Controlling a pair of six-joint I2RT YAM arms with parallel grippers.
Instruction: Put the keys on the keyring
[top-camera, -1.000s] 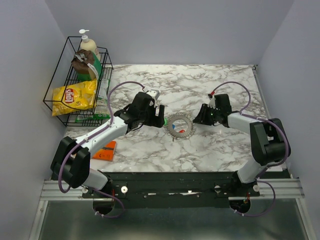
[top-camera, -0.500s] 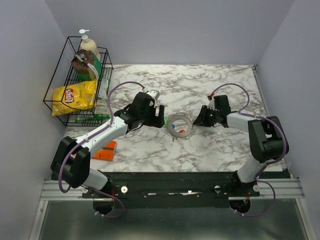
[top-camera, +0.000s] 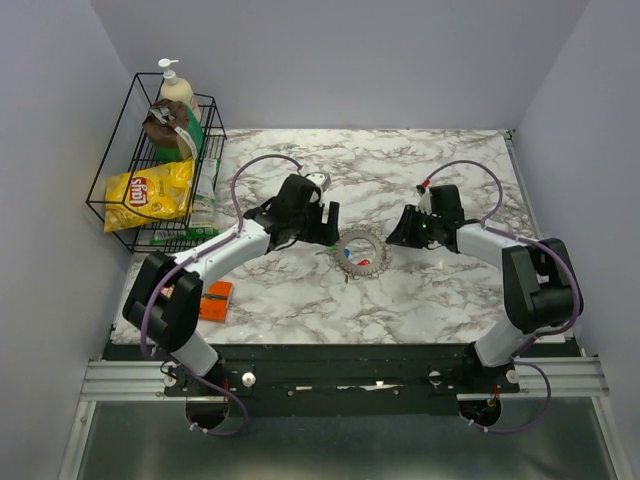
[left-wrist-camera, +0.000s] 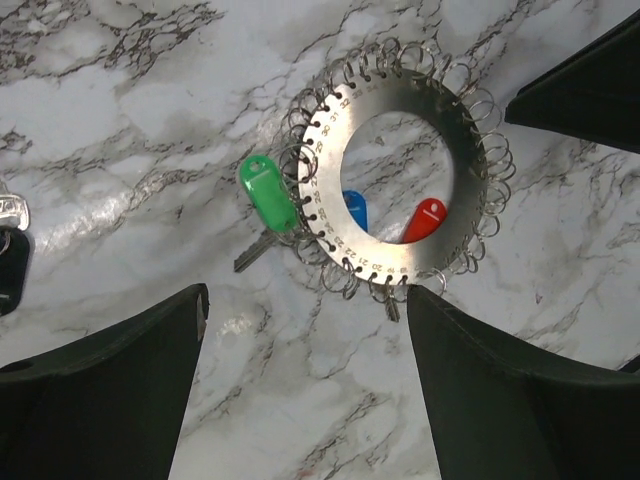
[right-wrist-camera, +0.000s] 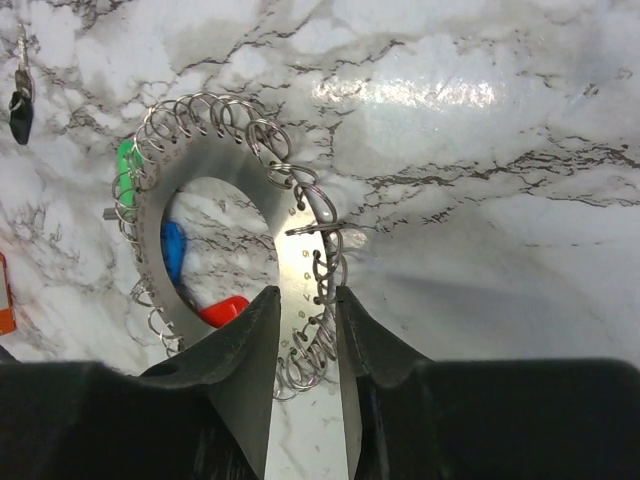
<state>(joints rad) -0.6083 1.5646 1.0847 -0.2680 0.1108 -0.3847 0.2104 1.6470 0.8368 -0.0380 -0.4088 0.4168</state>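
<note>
The keyring (top-camera: 360, 253) is a flat silver band fringed with small wire loops, lying on the marble. In the left wrist view the keyring (left-wrist-camera: 395, 95) has a green key (left-wrist-camera: 268, 193) at its outer edge. A blue key (left-wrist-camera: 354, 210) and a red key (left-wrist-camera: 425, 220) show through its hole. My left gripper (top-camera: 328, 232) hovers just left of it, and the left gripper (left-wrist-camera: 305, 295) is open with bare marble between the fingers. My right gripper (top-camera: 398, 238) is at the ring's right side. There the right gripper (right-wrist-camera: 305, 295) is partly open over the keyring (right-wrist-camera: 215, 158), one finger inside the hole and one outside.
A black wire basket (top-camera: 118, 215) with a yellow chip bag (top-camera: 148, 192) and a pump bottle (top-camera: 176, 92) stands at the back left. An orange item (top-camera: 213, 300) lies near the left arm. A dark-headed key (right-wrist-camera: 20, 100) lies apart from the ring.
The left arm has moved slightly right and forward, its gripper still hovering just left of the ring. The right gripper has stayed at the ring's right edge, its jaws a little narrower.
</note>
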